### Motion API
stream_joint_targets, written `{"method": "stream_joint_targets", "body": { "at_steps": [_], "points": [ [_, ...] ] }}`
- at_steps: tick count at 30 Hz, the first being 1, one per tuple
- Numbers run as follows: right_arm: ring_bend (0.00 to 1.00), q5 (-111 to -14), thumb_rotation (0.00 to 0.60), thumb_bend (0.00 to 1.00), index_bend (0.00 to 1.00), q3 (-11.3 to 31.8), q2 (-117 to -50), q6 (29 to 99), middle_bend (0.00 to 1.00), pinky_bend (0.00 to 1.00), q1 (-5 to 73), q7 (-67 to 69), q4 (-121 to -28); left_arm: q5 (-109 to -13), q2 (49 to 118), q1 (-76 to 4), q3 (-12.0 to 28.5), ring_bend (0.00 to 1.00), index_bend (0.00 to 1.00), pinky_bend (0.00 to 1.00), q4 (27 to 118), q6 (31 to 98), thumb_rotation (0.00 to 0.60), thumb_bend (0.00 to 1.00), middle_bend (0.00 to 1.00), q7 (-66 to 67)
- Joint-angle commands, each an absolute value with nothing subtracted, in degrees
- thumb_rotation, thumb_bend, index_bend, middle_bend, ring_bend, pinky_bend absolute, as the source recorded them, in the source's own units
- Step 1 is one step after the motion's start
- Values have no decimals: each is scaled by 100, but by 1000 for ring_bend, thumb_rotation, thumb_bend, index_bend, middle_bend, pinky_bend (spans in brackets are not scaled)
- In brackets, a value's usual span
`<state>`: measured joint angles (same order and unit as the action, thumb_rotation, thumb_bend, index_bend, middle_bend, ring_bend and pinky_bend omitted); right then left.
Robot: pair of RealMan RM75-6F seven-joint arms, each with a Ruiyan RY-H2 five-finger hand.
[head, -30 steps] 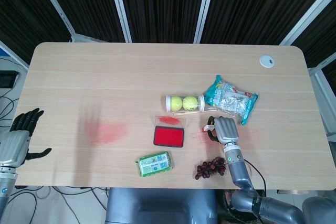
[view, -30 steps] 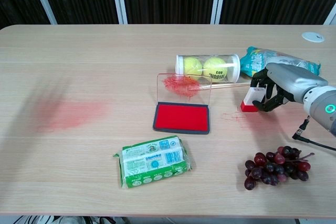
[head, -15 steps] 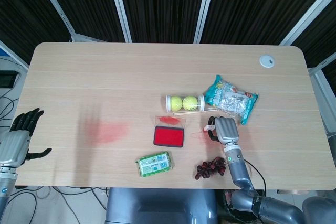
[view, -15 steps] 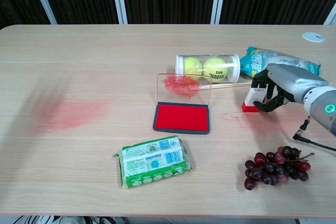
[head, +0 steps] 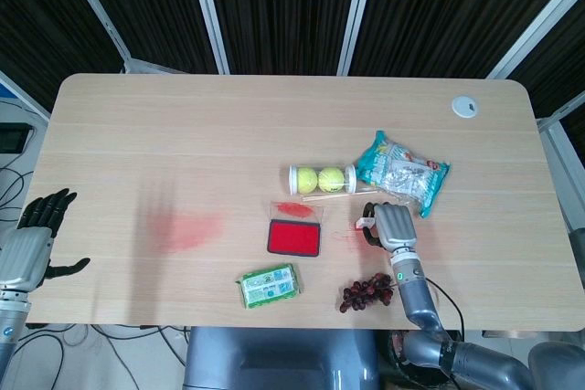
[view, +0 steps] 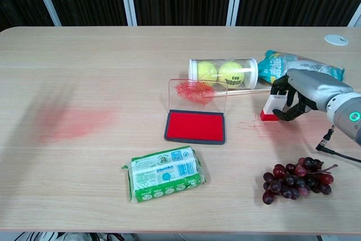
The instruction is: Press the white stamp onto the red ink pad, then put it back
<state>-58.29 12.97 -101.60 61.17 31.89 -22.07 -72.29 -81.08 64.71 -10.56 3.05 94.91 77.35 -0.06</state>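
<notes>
Table (view: 101,60): pale wood, one faded red smear (view: 73,123) at the left, fainter red marks beside the stamp.

Right hand (view: 302,93): fingers (view: 282,90) curled around the white stamp, holding it upright on the table at the right. Over the last second it has edged only a little further right, away from the pad; no lift shows.

Left hand (head: 32,244): off the table's left edge, fingers spread, holding nothing, unmoved.

Red ink pad (view: 195,126): open, clear lid (view: 197,92) standing up behind it, well left of the stamp.

Tennis ball tube (view: 223,72), snack bag (view: 293,63), green packet (view: 164,173), grapes (view: 296,179): all unchanged.

White stamp (view: 272,107): red base on the wood, apart from the pad. Whether it has already been inked I cannot tell; the slight drift away from the pad suggests, as a judgement, that it is being set back, with release the remaining step.
</notes>
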Motion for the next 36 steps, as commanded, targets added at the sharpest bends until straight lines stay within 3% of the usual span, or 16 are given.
{"method": "stream_joint_targets", "body": {
  "at_steps": [1,10,19,26,36],
  "points": [
    [443,-5809,600,510,563,1303,-10150,6108,470,507,3194,-2230,-7241,-8109,6470,-1056,305,0,0,0,9491,7733,600,25,0,-6],
    [418,-5721,600,489,448,1295,-10115,6072,428,499,3195,-2319,-7304,-8114,6471,-1054,305,0,0,0,9488,7739,600,25,0,-5],
    [315,-5676,600,450,351,1287,-10079,6044,302,419,3195,-2339,-7371,-8119,6476,-1053,306,0,0,0,9483,7745,600,25,0,-1],
    [171,-5652,600,336,209,1277,-10021,6041,148,303,3195,-2383,-7456,-8122,6479,-1050,305,0,0,0,9479,7749,600,25,0,2],
    [74,-5886,600,236,107,1171,-9378,6473,51,251,3059,-2815,-8142,-8152,6480,-1047,299,0,0,0,9464,7765,600,26,0,1]
  ]
}}
